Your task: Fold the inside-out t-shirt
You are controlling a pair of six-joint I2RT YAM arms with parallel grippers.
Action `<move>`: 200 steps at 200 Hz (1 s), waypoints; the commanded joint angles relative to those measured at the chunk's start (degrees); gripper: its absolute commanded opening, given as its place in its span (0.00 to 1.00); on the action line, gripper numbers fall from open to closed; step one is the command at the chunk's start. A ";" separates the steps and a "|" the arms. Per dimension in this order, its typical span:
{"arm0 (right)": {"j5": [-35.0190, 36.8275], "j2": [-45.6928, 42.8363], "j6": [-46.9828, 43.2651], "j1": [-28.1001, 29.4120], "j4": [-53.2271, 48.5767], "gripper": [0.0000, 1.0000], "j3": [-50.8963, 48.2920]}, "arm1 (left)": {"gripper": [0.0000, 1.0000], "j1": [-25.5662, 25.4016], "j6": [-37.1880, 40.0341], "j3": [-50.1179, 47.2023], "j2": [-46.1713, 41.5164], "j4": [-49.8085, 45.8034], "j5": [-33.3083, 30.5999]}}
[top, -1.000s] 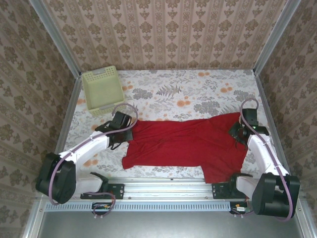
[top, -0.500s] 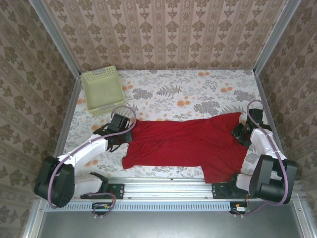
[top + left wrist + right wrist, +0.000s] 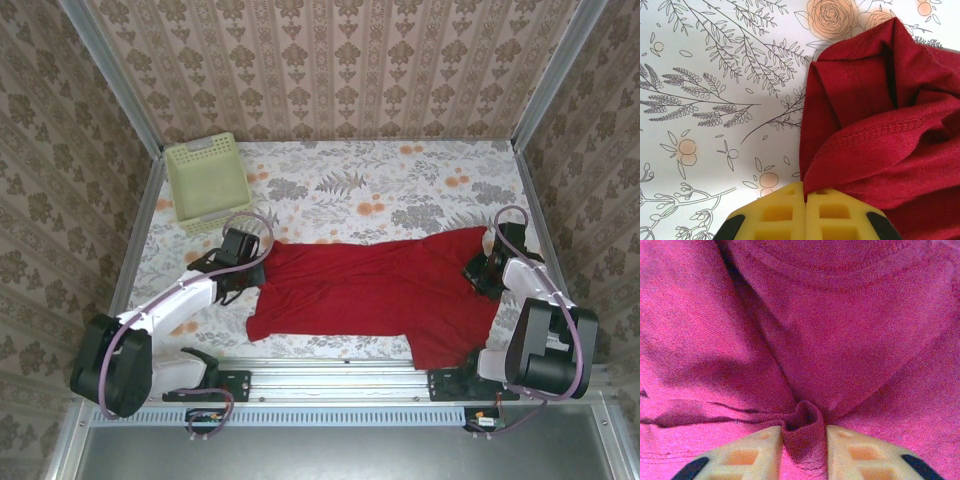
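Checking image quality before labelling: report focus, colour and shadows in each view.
Top external: even light, sharp, the shirt a true red, hardly any shadow. Left wrist: crisp stitching, the left gripper at the bottom edge slightly soft. Right wrist: shirt reads pinkish and grainy, dark shadow in the folds, right gripper pale.

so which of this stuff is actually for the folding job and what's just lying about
For the job: red t-shirt; left gripper, pinching its edge; right gripper, closing on a fold of it.
Lying about: yellow-green basket, far left corner of the floral table.
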 commanded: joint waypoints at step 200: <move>21.07 7.46 -5.52 5.87 -6.66 0.00 48.79 | 0.00 14.92 6.93 39.45 21.08 4.50 19.37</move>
